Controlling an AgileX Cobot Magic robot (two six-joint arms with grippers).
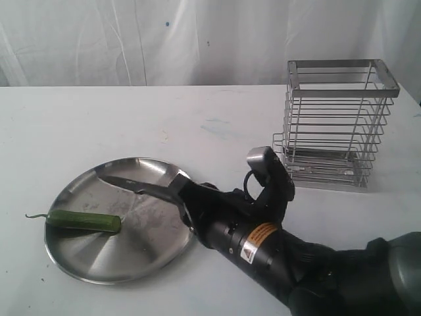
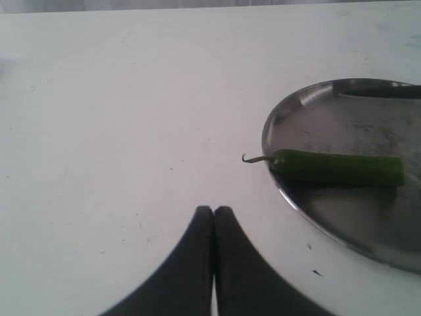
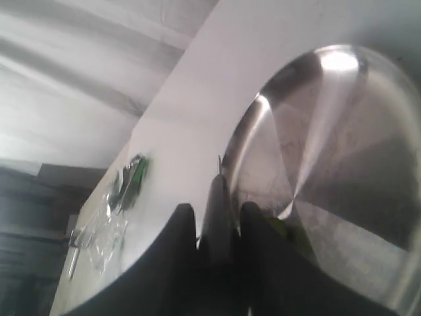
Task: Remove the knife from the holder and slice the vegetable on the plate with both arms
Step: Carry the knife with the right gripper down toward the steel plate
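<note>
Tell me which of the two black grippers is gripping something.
The right gripper: it clamps the slim dark-bladed knife over the round steel plate, while the left gripper is shut empty.

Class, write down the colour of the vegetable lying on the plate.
The vegetable is green, with a thin darker stem; the left wrist view shows it best.

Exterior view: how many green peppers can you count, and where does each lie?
1. The green pepper lies on the left part of the plate, stem over the rim, apart from the knife. More may hide behind the right gripper.
</note>
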